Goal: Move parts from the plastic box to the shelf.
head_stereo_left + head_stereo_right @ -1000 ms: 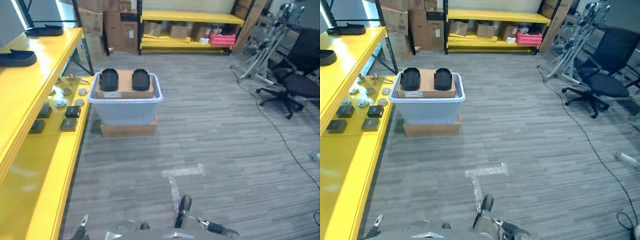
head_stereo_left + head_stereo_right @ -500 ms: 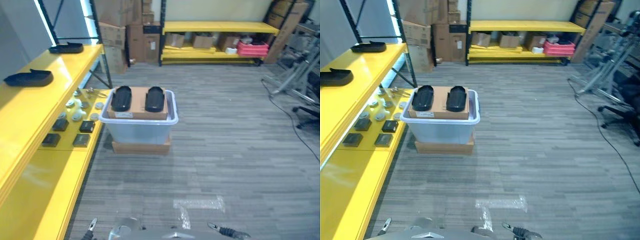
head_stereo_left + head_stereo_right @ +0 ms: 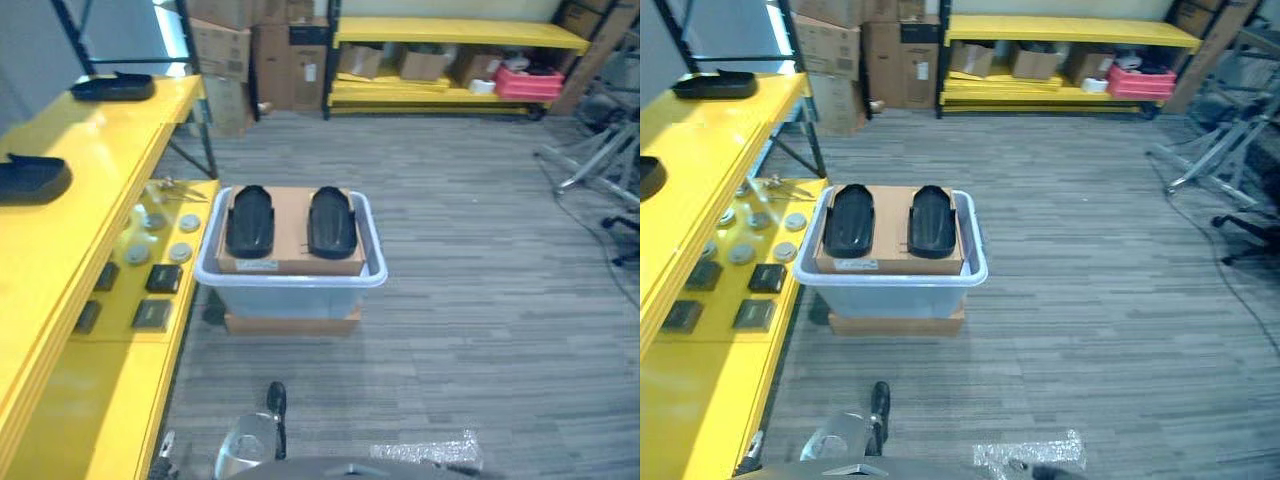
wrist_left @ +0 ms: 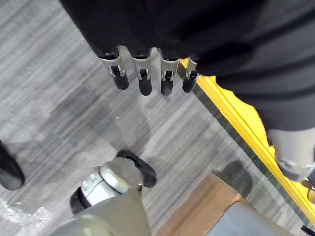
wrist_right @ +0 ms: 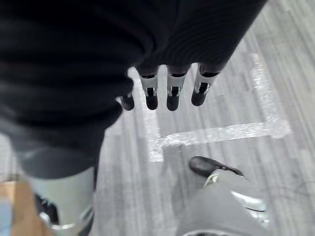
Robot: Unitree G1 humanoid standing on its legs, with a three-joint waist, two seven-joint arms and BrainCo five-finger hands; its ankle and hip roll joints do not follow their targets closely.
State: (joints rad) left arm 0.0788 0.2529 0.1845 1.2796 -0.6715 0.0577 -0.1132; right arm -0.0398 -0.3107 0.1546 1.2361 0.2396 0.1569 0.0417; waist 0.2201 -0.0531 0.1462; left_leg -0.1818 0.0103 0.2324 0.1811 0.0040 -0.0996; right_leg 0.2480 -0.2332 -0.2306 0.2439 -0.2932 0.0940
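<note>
Two parts (image 3: 290,221) in plastic box (image 3: 290,283), right of shelf (image 3: 90,160)

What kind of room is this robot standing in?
Probably a warehouse or workshop storeroom: long yellow shelves holding small parts, stacked cardboard boxes by the far wall, and a plastic box with two black parts on the floor.
</note>
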